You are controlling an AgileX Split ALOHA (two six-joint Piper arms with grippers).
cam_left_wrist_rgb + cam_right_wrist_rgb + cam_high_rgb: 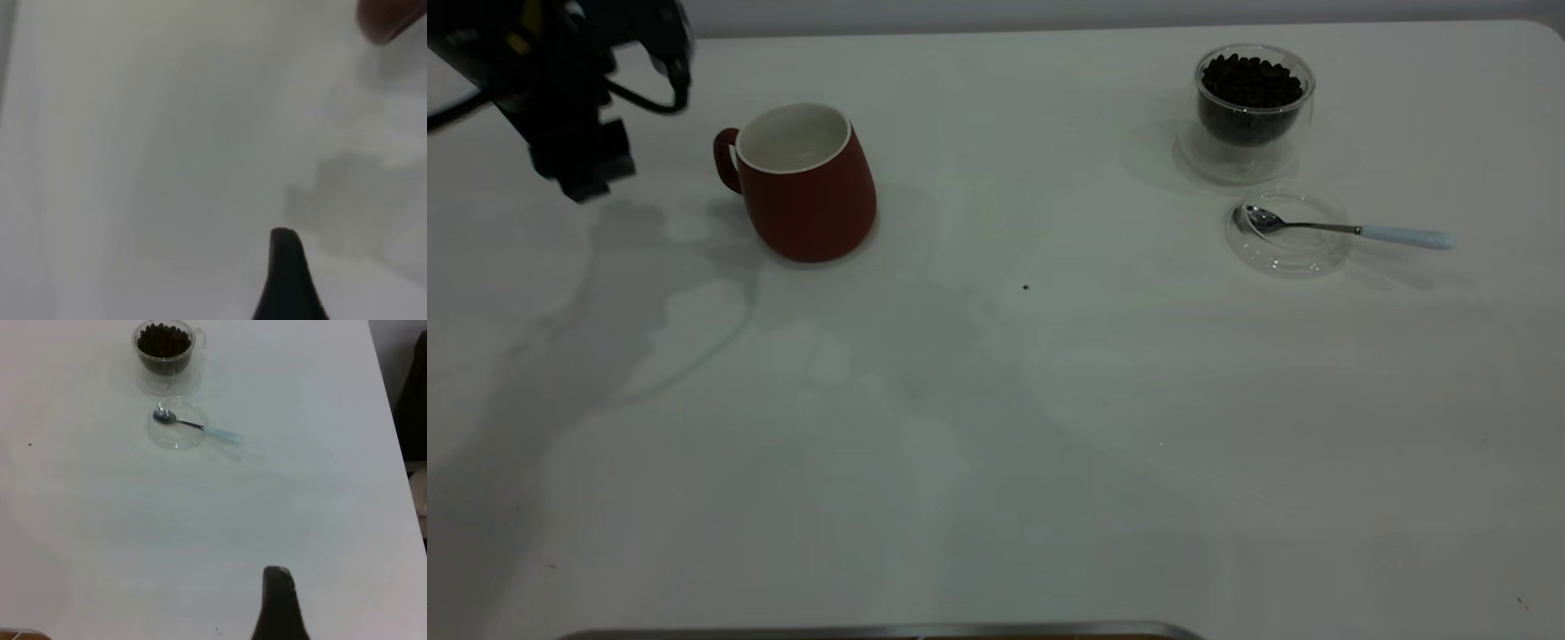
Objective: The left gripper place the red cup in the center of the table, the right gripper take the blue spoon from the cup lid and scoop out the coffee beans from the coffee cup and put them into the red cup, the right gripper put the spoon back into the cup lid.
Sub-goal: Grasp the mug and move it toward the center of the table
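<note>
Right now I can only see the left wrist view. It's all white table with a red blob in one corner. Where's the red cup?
Observer: The red cup stands upright on the table, apart from the left claw, with its handle toward the claw.
Operator: Is anything inside it?
Observer: No, its white inside looks empty.
Operator: Where's the spoon?
Observer: The blue spoon lies with its bowl in the cup lid, next to the coffee cup, which is full of beans.

Dim, soft light; broad arm shadows; left wrist view blurred.
</note>
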